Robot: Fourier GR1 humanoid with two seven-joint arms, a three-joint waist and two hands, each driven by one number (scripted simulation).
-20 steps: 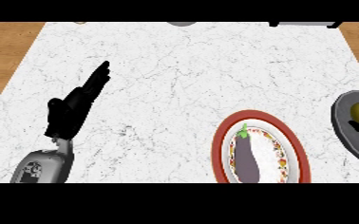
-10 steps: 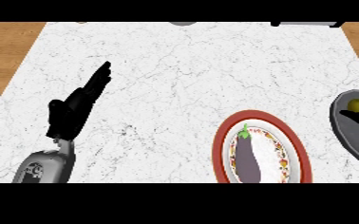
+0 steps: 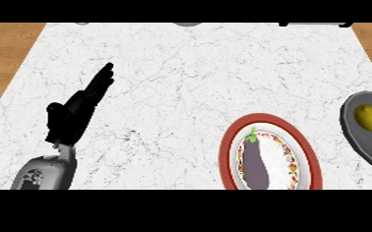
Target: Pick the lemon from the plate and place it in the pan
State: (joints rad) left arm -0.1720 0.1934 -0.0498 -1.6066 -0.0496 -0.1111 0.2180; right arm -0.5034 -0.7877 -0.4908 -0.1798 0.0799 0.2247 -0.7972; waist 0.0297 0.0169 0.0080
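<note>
Lying in the pan (image 3: 352, 123), the lemon (image 3: 364, 118); no writing.

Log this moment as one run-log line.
lemon: in pan | plate: holds eggplant | left hand: open, resting | right hand: out of view

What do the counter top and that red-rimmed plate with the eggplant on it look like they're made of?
The counter top looks like polished white marble or a stone-look laminate: pale with thin grey veins running across it. The plate looks like glazed ceramic, judging by its smooth red rim and a painted patterned band round a white centre; it could equally be enamel. The eggplant lying on it has a smooth purple skin.
</note>
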